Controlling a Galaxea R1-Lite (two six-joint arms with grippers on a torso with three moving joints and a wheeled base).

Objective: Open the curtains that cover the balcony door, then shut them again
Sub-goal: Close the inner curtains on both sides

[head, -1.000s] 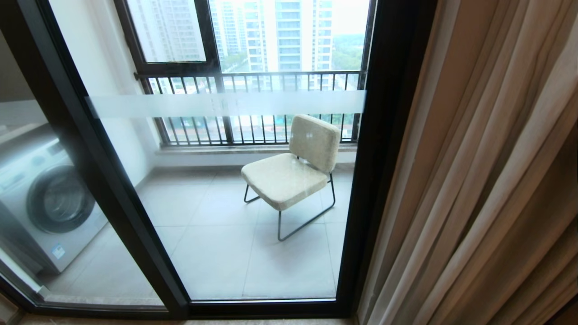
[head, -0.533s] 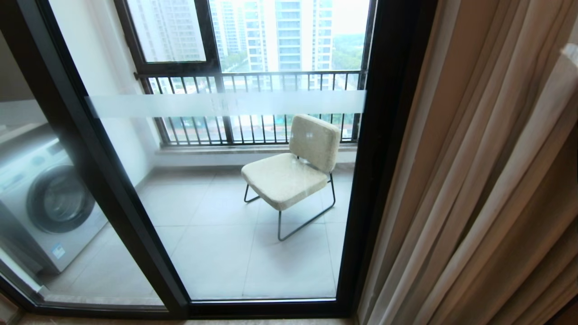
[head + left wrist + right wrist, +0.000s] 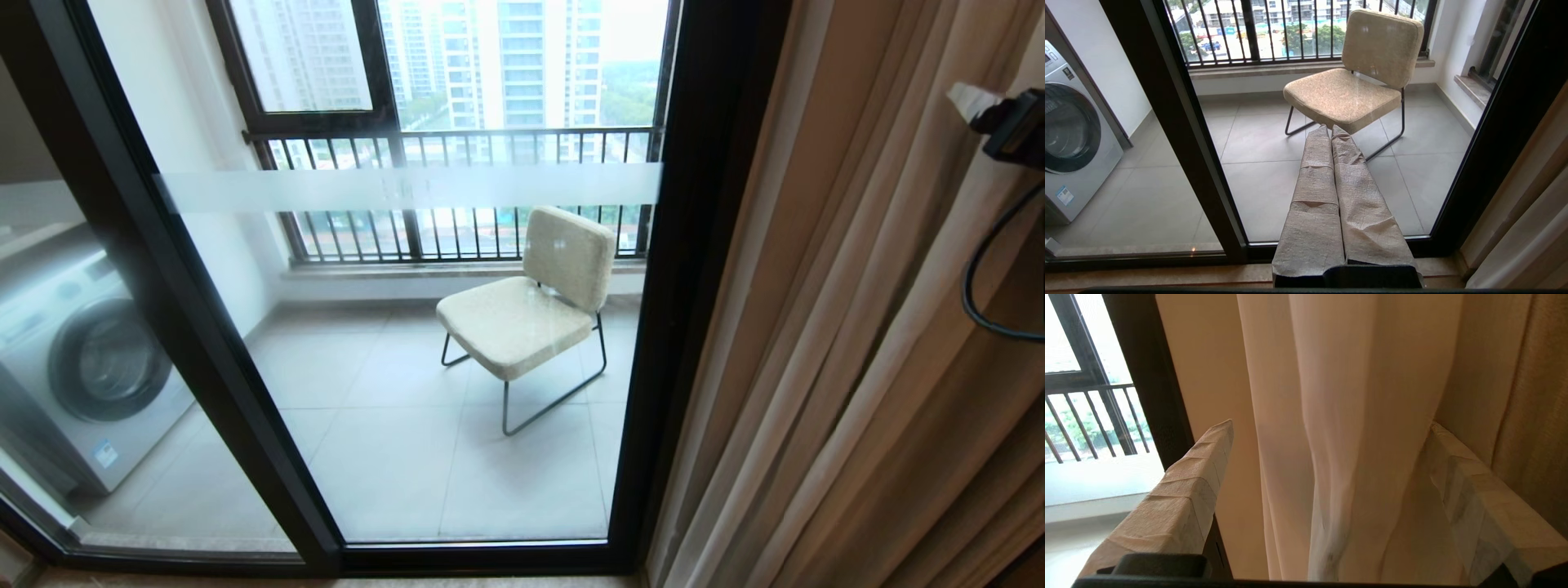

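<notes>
From the head view, the door (image 3: 457,327) is seen in the middle, with its black frame and a white frosted band across the glass. It is not covered. The curtains (image 3: 857,343) are bunched up on the right side, just beside the door frame. Through the glass a chair (image 3: 531,314) is seen on the balcony floor, and a washer (image 3: 86,363) is seen at the left. The right hand (image 3: 992,114) is seen high up at the right edge, in front of the curtains, with a black cable (image 3: 984,286) hung below it.

In the left wrist view, the left hand (image 3: 1331,132) is seen shut tight, with its two wrapped fingers (image 3: 1316,171) pressed together and nothing held. It is pointed at the door (image 3: 1180,122), low down. The chair (image 3: 1355,77) and the washer (image 3: 1069,134) are seen behind the glass.

In the right wrist view, the right hand (image 3: 1331,428) is seen wide open. A fold of the sheer white curtains (image 3: 1331,416) is hung between its fingers (image 3: 1188,482). Nothing is gripped. The thick curtain layer is seen past the far finger, which is right against the cloth.
</notes>
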